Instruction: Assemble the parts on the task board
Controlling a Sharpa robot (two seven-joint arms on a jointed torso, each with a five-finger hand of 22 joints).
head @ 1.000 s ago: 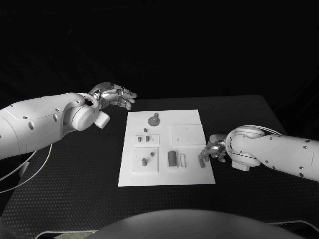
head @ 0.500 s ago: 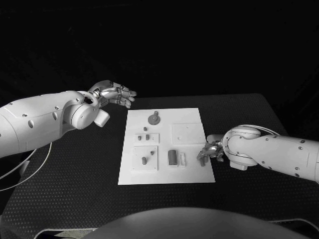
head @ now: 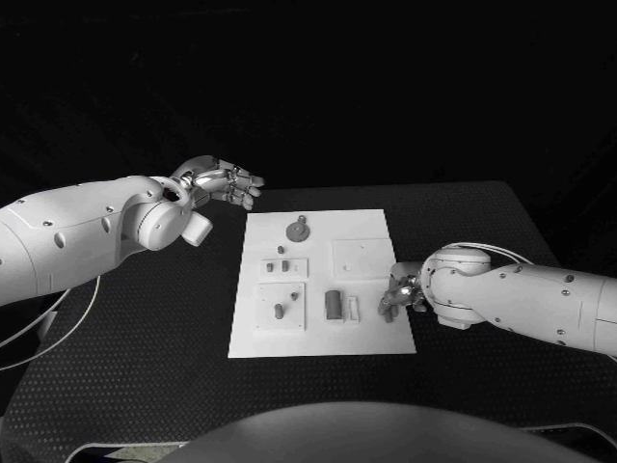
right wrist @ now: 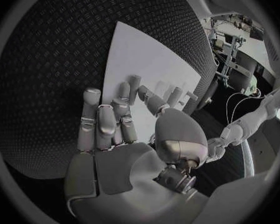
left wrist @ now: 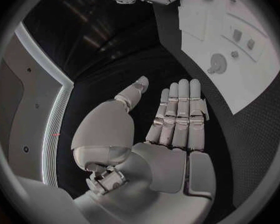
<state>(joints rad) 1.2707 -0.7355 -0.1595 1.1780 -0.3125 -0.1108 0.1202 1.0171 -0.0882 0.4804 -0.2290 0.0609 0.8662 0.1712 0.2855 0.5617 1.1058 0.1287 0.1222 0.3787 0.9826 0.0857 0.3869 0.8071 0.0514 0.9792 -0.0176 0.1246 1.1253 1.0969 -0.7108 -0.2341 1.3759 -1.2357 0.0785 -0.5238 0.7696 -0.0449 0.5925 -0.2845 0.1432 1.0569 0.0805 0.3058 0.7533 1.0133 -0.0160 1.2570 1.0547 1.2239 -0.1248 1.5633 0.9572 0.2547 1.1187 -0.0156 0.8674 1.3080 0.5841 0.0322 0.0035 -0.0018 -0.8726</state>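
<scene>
The white task board [head: 364, 333] lies in the middle of the black table. On it are a round grey part [head: 298, 231], several small grey parts [head: 280, 312] and a dark block [head: 334, 306]. My right hand [head: 405, 292] is at the board's right edge with its fingers stretched over the white surface [right wrist: 146, 59], and nothing shows in its palm [right wrist: 115, 134]. A dark peg [head: 388, 309] lies just under its fingertips; whether they touch it I cannot tell. My left hand [head: 223, 182] hovers off the board's far left corner, flat and empty [left wrist: 177, 119].
The board [left wrist: 239, 45] sits slightly left of the table's middle. Bare black table [head: 142, 328] lies on both sides of it. A white cable [head: 38, 333] loops below my left arm near the table's left edge.
My right hand has slid a little to the left, further onto the board's right edge. The left hand has stayed where it was.
</scene>
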